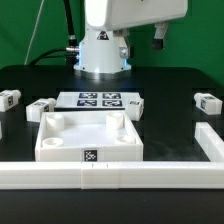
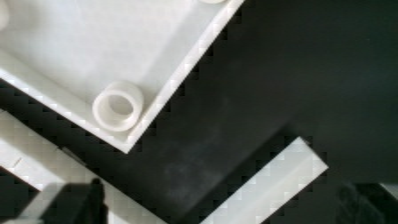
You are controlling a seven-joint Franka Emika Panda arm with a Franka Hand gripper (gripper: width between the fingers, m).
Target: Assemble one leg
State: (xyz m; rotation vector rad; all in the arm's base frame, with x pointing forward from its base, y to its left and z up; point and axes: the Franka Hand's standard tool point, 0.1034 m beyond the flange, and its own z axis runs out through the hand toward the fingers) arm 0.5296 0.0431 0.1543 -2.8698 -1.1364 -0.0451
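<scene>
Several small white legs with marker tags lie loose on the black table: one at the exterior view's far left (image 1: pixel 10 98), one beside it (image 1: pixel 40 108), one at the right (image 1: pixel 207 101). The big square panel (image 1: pixel 88 138) with round corner sockets lies in the middle. The arm's hand (image 1: pixel 140 15) hangs high at the top edge, and a dark fingertip shows in the exterior view. In the wrist view my gripper (image 2: pixel 217 206) is open and empty, with dark fingers (image 2: pixel 71 202) far apart, high above the table beside the panel's corner. No leg shows in the wrist view.
The marker board (image 1: pixel 100 100) lies behind the panel, before the robot base (image 1: pixel 100 55). A long white rail (image 1: pixel 110 173) runs along the front and turns up the right side (image 1: pixel 210 145); its side arm also shows in the wrist view (image 2: pixel 285 185).
</scene>
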